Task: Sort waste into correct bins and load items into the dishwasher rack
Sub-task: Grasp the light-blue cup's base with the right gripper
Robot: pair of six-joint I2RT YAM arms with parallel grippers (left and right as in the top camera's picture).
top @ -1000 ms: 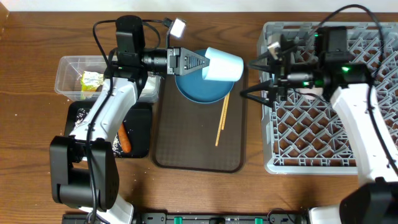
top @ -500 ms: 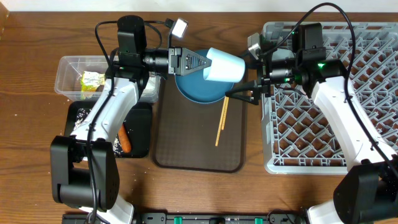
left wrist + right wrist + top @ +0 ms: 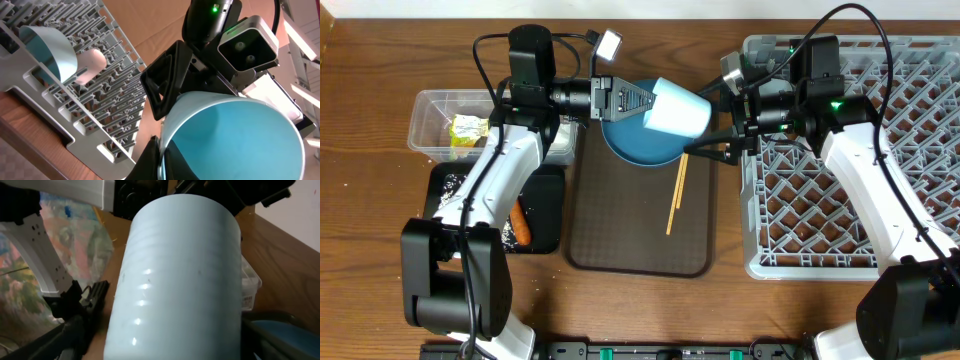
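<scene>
The small light blue cup (image 3: 678,108) lies on its side in the air above the large blue plate (image 3: 638,145). My left gripper (image 3: 642,102) is shut on its rim, one finger inside and one outside (image 3: 161,152). The teal inside of the cup (image 3: 235,135) fills the lower right of the left wrist view. My right gripper (image 3: 716,120) stands open astride the cup's closed end, a finger on each side and a gap showing at the lower one. In the right wrist view the cup (image 3: 180,275) fills the space between the fingers (image 3: 75,322). The chopsticks (image 3: 677,195) lie on the brown serving tray (image 3: 640,240).
The grey dishwasher rack (image 3: 850,170) at the right holds a light blue bowl (image 3: 47,50) and the pink cup (image 3: 92,62). At the left, the clear tub (image 3: 435,110) holds the yellow-green wrapper (image 3: 467,130). The black tray (image 3: 545,215) holds rice and a carrot stick (image 3: 520,225).
My right gripper has swung left from over the rack to straddle the cup's closed end, and its jaws have narrowed a little. The left arm and the cup have stayed in place.
</scene>
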